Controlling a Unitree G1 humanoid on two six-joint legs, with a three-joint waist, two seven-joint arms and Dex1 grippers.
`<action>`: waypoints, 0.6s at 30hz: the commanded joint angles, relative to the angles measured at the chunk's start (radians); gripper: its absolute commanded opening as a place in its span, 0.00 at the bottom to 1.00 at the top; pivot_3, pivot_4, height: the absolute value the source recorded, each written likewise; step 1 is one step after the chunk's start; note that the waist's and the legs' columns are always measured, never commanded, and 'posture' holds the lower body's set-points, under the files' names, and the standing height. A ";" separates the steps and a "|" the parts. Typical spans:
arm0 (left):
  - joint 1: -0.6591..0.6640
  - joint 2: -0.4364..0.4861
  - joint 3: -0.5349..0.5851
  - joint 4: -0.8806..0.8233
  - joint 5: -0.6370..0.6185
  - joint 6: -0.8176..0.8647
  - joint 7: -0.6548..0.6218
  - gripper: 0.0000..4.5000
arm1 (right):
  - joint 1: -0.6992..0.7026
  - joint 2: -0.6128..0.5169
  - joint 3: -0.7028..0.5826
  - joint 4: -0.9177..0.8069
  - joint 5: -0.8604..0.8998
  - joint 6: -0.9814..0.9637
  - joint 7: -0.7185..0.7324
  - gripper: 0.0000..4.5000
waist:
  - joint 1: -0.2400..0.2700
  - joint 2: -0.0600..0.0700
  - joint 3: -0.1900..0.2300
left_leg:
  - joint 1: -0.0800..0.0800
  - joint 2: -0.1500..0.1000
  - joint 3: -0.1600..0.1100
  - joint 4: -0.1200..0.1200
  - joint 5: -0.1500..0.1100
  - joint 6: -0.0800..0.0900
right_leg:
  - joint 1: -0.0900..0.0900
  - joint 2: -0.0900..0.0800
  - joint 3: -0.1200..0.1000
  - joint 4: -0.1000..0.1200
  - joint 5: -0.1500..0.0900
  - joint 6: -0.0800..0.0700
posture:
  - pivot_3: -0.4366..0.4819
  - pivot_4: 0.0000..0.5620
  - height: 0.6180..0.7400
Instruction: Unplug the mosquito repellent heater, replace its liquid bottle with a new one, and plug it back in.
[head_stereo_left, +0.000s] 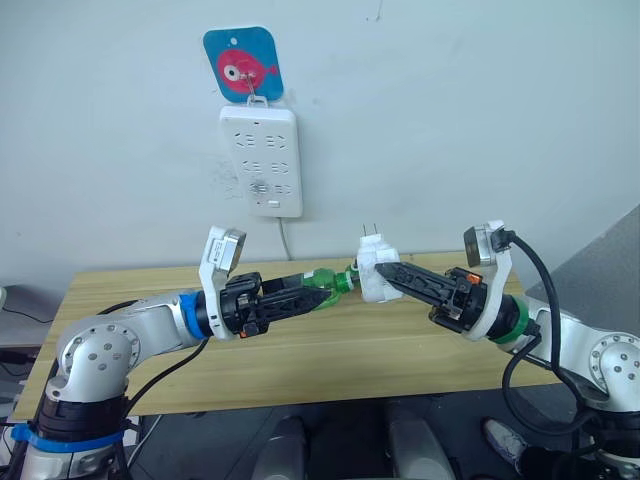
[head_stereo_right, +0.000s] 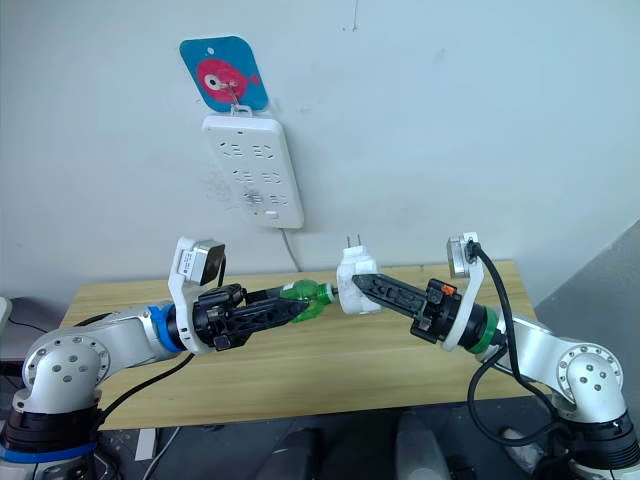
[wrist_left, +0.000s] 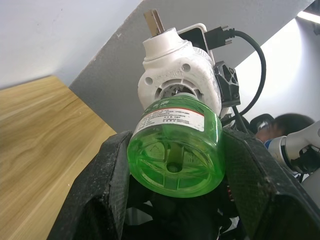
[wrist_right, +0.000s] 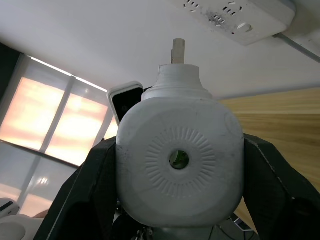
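1. The small white rounded plastic mosquito repellent heater (head_stereo_left: 377, 272) sits at the centre of the frame, held in the air above the light wooden surface (head_stereo_left: 300, 350), unplugged, with its two metal prongs pointing up.
2. The right pincer (head_stereo_left: 385, 272) is pinching the heater body between its two black fingers; the right wrist view shows the heater's ribbed round face with its central hole, flanked by both fingers.
3. The left pincer (head_stereo_left: 322, 284) is pinching the translucent green plastic liquid bottle (head_stereo_left: 326, 282), whose neck meets the heater's underside; whether it is fully seated cannot be told.
4. The white multi-socket power strip (head_stereo_left: 261, 160) hangs on the wall in the upper left of the frame, below a blue card with a red fish (head_stereo_left: 244, 63), well apart from the heater.
5. Handling, as a judgement: both pieces look light and stiff. The bottle's smooth round wall seems slippery, so hold it across the wide base. The neck and wick look fragile. Grip the heater by its flat sides, clear of the prongs.
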 joint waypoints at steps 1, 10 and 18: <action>-0.012 -0.007 0.004 -0.034 -0.012 -0.006 -0.002 0.54 | -0.004 -0.002 0.002 -0.033 0.027 -0.012 0.016 0.66 | 0.000 0.000 0.000 | 0.000 0.000 0.000 0.000 0.000 0.000 | 0.000 0.000 0.000 0.000 0.000 0.000 | 0.41 0.37 1.00; -0.024 -0.045 -0.011 -0.033 0.021 -0.025 0.020 0.54 | -0.016 -0.008 0.026 -0.065 0.027 -0.006 0.033 0.66 | 0.001 0.000 0.000 | 0.000 0.000 0.000 0.000 0.000 0.000 | 0.000 0.000 0.000 0.000 0.000 0.000 | 0.41 0.37 1.00; -0.030 -0.058 -0.011 -0.037 0.056 -0.020 -0.003 0.54 | -0.026 -0.015 0.032 -0.072 0.027 -0.017 0.035 0.66 | 0.003 0.000 0.000 | 0.000 0.000 0.000 0.000 0.000 0.000 | 0.000 0.000 0.000 0.000 0.000 0.000 | 0.41 0.37 1.00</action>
